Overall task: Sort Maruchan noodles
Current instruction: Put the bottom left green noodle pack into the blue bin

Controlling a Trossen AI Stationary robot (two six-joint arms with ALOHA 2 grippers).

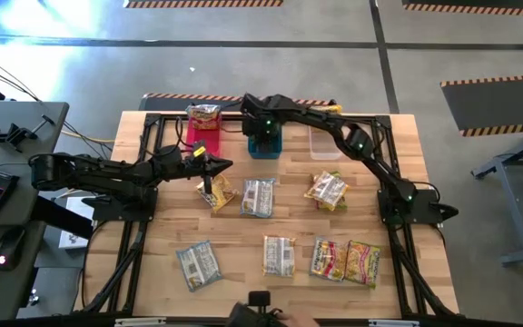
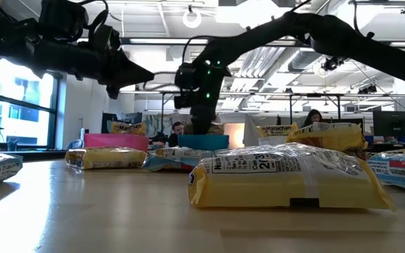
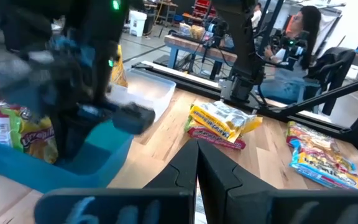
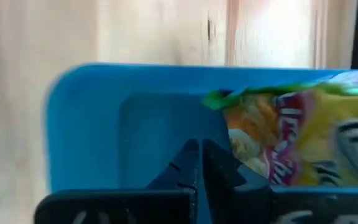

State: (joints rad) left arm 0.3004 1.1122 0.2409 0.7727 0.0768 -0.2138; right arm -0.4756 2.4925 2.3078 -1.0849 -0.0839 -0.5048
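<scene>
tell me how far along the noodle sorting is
Early on. Done: one packet sits in the pink bin and one yellow packet lies in the blue bin. In hand: nothing; the right gripper is shut and empty over the blue bin, the left gripper shut and empty beside the pink one. Left: eight packets on the table, and the clear bin has one yellow packet.

A blue bin [image 4: 104, 124] is seen holding a yellow packet [image 4: 316, 137] printed with red lettering and a green edge. A pink bin [image 1: 200, 134] is shown beside it. Silvery grey packets [image 1: 258, 197] and yellow ones [image 1: 363, 263] are spread over the pale wooden bench [image 1: 407, 145]. Both arms are dark.
</scene>
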